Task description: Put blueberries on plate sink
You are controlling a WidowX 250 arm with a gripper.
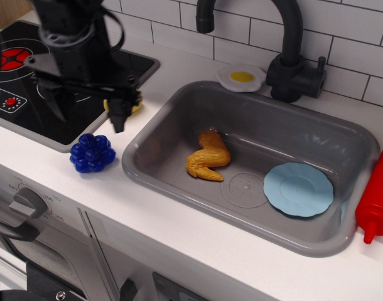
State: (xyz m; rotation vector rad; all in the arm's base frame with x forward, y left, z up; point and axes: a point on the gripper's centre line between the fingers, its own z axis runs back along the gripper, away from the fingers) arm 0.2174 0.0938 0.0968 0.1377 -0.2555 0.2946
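The task is at an early stage: nothing has been picked up yet, and every transport step remains.

**Claw.** The claw (88,111) hangs above the surface, over the edge of the stove top (28,94), with its two fingers spread wide apart and pointing down. Nothing is held between them. The right-hand finger tip sits in front of the yellow lemon (134,106), most of which is hidden, so contact there cannot be judged from this view.

**Blueberries.** The blueberries (91,152) rest on the white surface (198,244), between the stove top and the left wall of the sink (342,238). They lie just below and slightly in front of the open claw, apart from it and untouched.

**Destination.** The plate (298,189) lies flat on the sink floor, at the right end of the basin, beside the drain mark. Its top is bare. A toy chicken piece (207,157) lies nearer the left end of the sink, well apart from the plate.

**Remaining steps, as judged from this position.**
1. Centre the open claw over the blueberries and lower it around the cluster.
2. Close on the cluster and lift it over the sink rim.
3. Carry it across the basin, passing the chicken piece, and release it on the plate.

**Other items.** A fried-egg toy (242,78) and the tap (292,56) stand behind the sink; a red bottle (375,197) stands at the right edge.
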